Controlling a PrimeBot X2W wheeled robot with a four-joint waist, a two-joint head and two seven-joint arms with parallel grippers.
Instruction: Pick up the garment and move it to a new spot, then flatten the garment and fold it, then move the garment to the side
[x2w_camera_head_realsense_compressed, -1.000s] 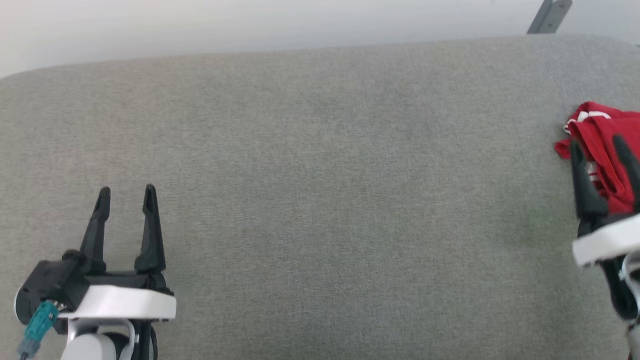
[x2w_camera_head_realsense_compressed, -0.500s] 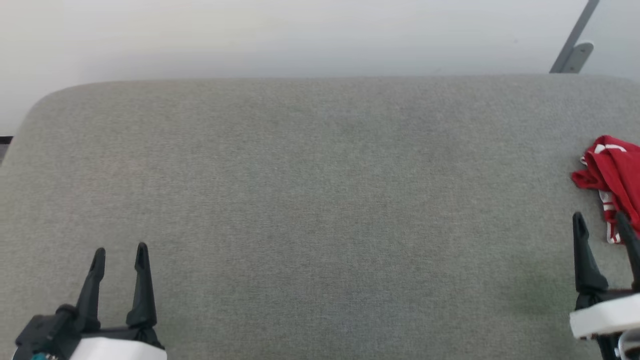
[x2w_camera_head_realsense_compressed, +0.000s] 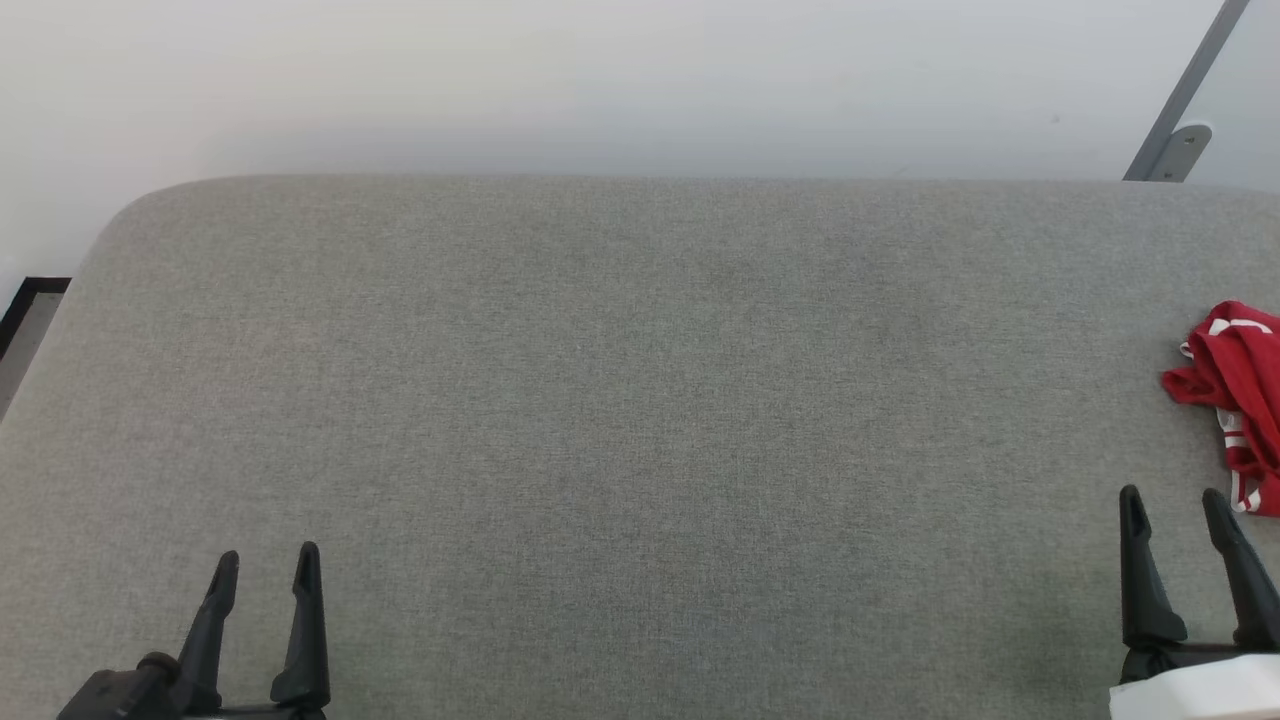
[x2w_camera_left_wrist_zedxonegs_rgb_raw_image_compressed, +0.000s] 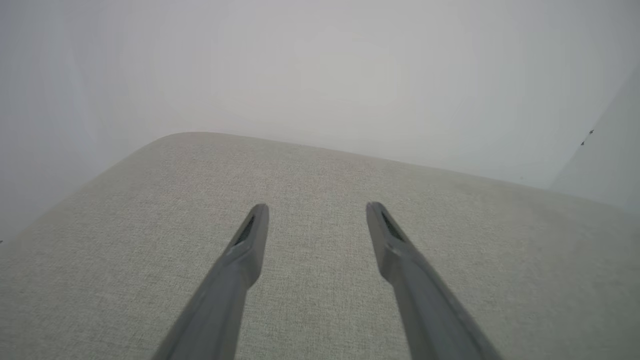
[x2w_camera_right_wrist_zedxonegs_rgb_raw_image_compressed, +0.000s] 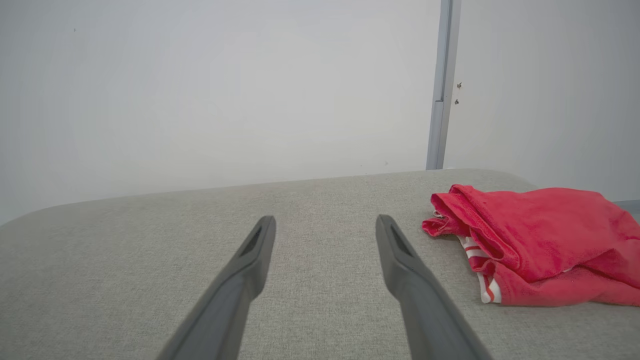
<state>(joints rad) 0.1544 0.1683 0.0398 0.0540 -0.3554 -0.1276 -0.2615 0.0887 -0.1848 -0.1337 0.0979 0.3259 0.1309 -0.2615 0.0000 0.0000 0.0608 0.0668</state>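
Two tools hover low over the grey fabric-covered bench (x2w_camera_head_realsense_compressed: 640, 400), and both have their dark fingers spread wide, gripping nothing. The left tool (x2w_camera_head_realsense_compressed: 267, 556) sits at the near left of the head view, its fingers pointing away toward the pale wall (x2w_camera_head_realsense_compressed: 600, 80), with plain grey cloth beneath it. The right tool (x2w_camera_head_realsense_compressed: 1172, 497) is at the near right, likewise gaping.

The garment (x2w_camera_head_realsense_compressed: 1238, 385) lies crumpled in a heap on the bench at the far right edge of the head view, partly cut off by the frame. It is just beyond the right tool's fingertips and a little to their right, apart from them. It is bright red, with a strip of white-and-red striping showing along its near-left edge. Seen from the right wrist, the heap rests off to the right of the right-hand finger, not between the two fingers. A grey post (x2w_camera_head_realsense_compressed: 1185, 110) rises against the wall behind the bench's far right corner.
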